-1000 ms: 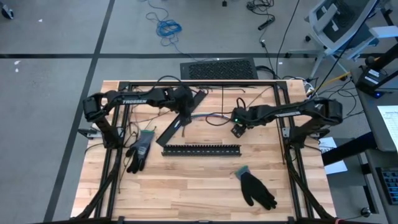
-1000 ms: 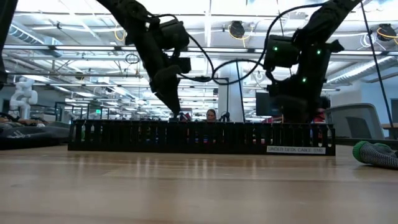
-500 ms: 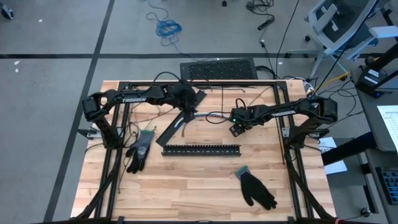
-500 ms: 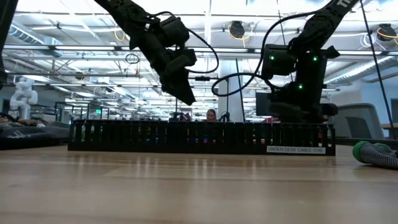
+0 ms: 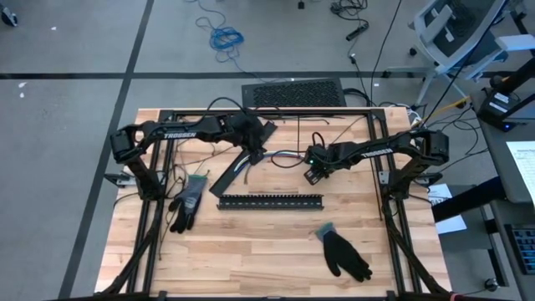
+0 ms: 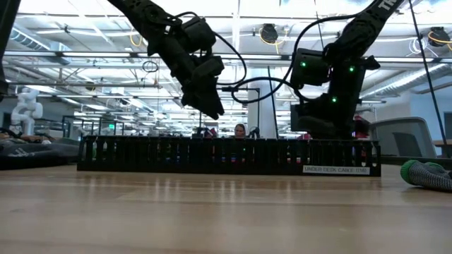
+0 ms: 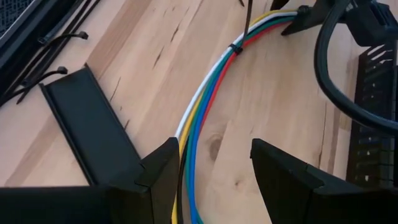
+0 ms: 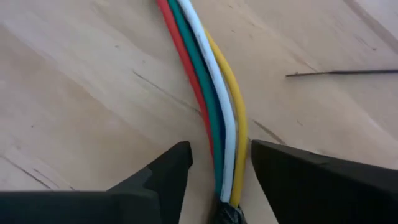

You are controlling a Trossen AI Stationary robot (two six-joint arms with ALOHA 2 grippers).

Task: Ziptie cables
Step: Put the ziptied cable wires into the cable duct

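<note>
Cables [image 7: 205, 99], a bundle of thin white, yellow, green, blue and red wires, lie in a gentle curve on the wooden bench [image 5: 267, 251] near its far edge, between my two hands and beyond the long black slotted strip [image 5: 270, 201]. My left hand [image 7: 214, 168] hovers well above one end of the bundle, its dark fingers [image 7: 158, 171] part open; it does not grip. My right hand [image 8: 219, 165] straddles the other end, fingers set close to the outer wires, and I cannot tell whether it has bitten or only brackets them. A thin black zip tie [image 7: 236, 48] already circles the bundle partway along. As I judge it, the step in hand is to secure both ends so the wires stay gathered for the next tie. To do that well I should squeeze evenly, keep all five wires stacked between the pads so none slips out sideways, and hold the span lightly taut without dragging it. A flat black cover piece [image 7: 90, 124] lies just beside my left hand; I should steer clear of it.
</note>
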